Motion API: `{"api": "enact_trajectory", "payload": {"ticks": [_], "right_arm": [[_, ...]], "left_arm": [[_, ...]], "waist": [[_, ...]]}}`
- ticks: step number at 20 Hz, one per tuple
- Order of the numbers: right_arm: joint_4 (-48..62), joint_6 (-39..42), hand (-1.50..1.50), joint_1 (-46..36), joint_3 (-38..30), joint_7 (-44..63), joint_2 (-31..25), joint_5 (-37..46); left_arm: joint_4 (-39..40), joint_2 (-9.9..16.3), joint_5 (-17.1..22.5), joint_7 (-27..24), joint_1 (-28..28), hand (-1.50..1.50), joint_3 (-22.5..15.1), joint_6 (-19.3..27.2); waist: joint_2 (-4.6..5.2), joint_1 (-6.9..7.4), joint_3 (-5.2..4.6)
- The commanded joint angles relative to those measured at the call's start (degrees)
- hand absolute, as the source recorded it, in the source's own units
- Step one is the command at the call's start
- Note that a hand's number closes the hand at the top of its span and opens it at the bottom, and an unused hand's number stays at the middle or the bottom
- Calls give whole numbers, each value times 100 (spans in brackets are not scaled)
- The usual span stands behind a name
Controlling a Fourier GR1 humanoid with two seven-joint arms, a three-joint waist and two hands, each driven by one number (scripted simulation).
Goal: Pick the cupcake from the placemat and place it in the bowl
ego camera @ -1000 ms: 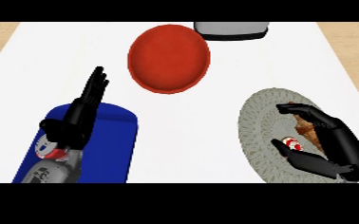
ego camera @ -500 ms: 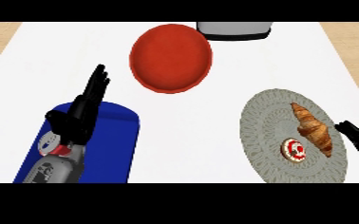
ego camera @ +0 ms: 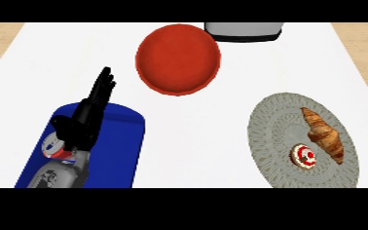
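White table (ego camera: 179, 126) stretches out below us, wood floor showing at the far corners. We've got the cupcake (ego camera: 304, 155) sitting on the grey round placemat (ego camera: 277, 126) at the right, tucked just beside a croissant (ego camera: 323, 133) and untouched. The red bowl (ego camera: 177, 58) waits further back near the middle, well apart from the placemat, with a grey and black appliance (ego camera: 243, 31) behind it.

Our left hand (ego camera: 87, 117) rests over the blue mat (ego camera: 119, 146) at the left, fingers straight and pointing up, holding nothing. Our right hand is out of view, so there is nothing we can say of its fingers.

As we judge it, the pick has not begun. To do it well, we'd bring the right hand in from the near edge of the placemat, on the side away from the croissant, so the fingers close on the cupcake alone. We'd grasp low around its base rather than its iced top, lift straight up before crossing, then lower well inside the bowl's rim before letting go.
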Motion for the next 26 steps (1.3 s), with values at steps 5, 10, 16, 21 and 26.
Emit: {"api": "enact_trajectory", "payload": {"ticks": [5,10,16,21,26], "right_arm": [[175,445,-150,-432,467,1427,-326,510],[501,827,-150,-587,691,1608,-196,924],[1321,1279,-150,-861,667,874,397,1424],[1035,1846,-150,-476,-28,737,532,870],[943,2160,-150,-356,-172,664,863,711]], "left_arm": [[262,-114,-75,-122,-85,0,154,-184],[-115,-86,-31,214,-42,0,317,-284],[-72,-386,-354,105,49,0,301,-316],[-83,-575,-614,174,107,0,299,-296],[-113,-469,-532,422,-146,0,637,-512]], "waist": [[15,42,5],[1,44,8],[5,29,10],[0,-10,8],[-3,-7,8]]}}
